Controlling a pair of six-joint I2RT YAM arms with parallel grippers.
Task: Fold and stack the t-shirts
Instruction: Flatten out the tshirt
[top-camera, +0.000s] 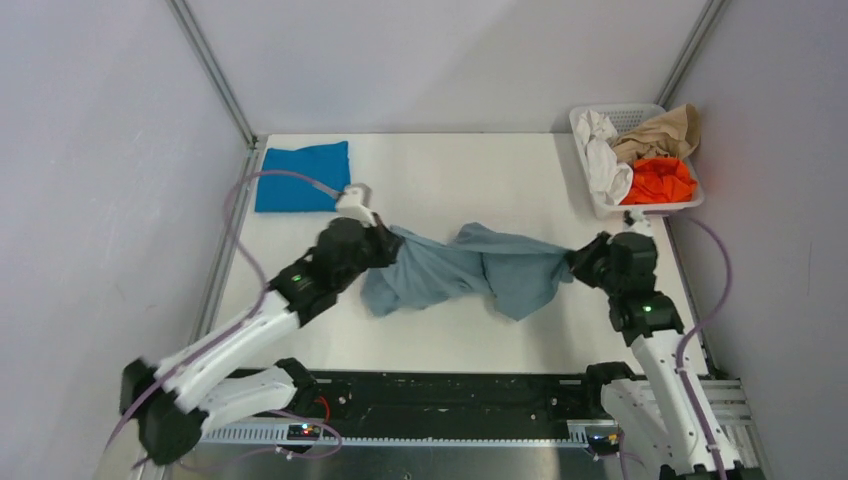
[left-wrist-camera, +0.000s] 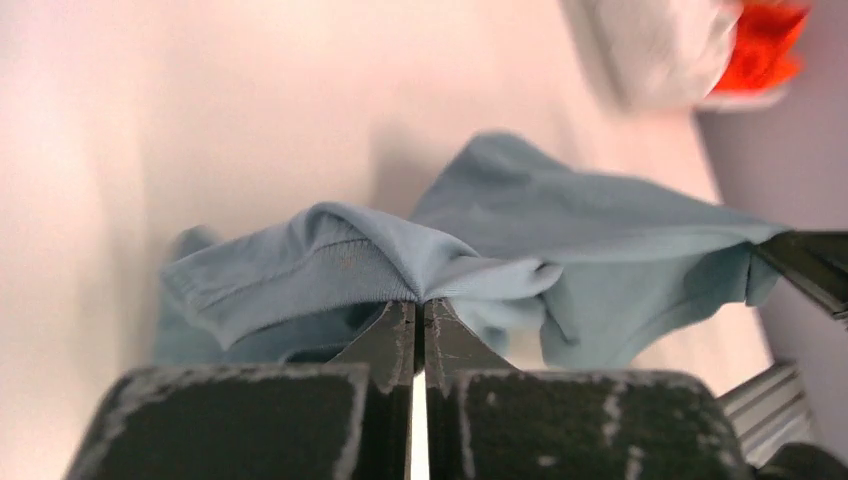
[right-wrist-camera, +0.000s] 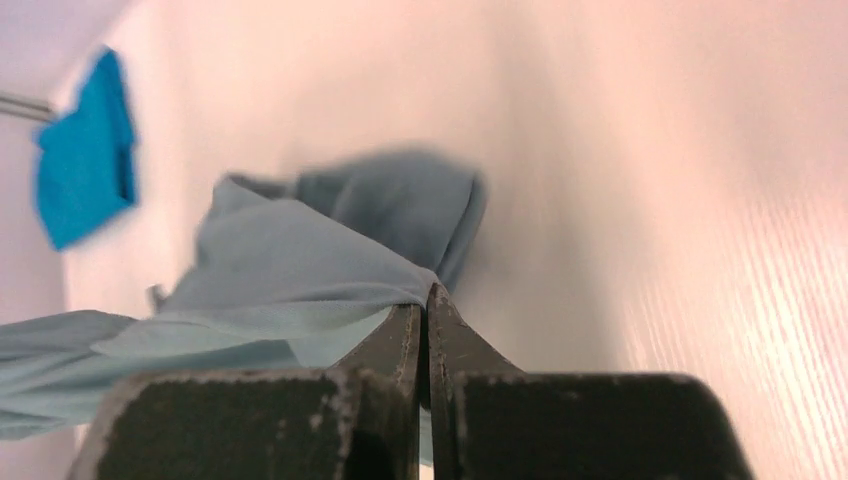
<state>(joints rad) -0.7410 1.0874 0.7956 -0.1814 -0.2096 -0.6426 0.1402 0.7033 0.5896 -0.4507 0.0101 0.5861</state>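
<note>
From above, the grey-blue t-shirt (top-camera: 480, 272) hangs bunched between the two arms over the middle of the white tabletop (top-camera: 450, 175), and its sagging middle touches the surface. The left hand (top-camera: 388, 240) has one end and the right hand (top-camera: 572, 262) the other, but how they grip cannot be made out from there.

The wrist cameras show it. The left hand's fingers (left-wrist-camera: 395, 335) are pressed together on a ribbed fold, and the right hand's fingers (right-wrist-camera: 400, 335) pinch a gathered edge.

The brighter blue t-shirt (top-camera: 302, 175) lies folded flat in the far-left corner, well apart. It shows in the overhead and right wrist views only. A white basket (top-camera: 625, 112) of white, tan and orange cloth sits at the far-right corner and is blurred in the left wrist view.

Pale grey walls (top-camera: 450, 60) enclose the tabletop, with metal posts (top-camera: 215, 72) at the far corners.
</note>
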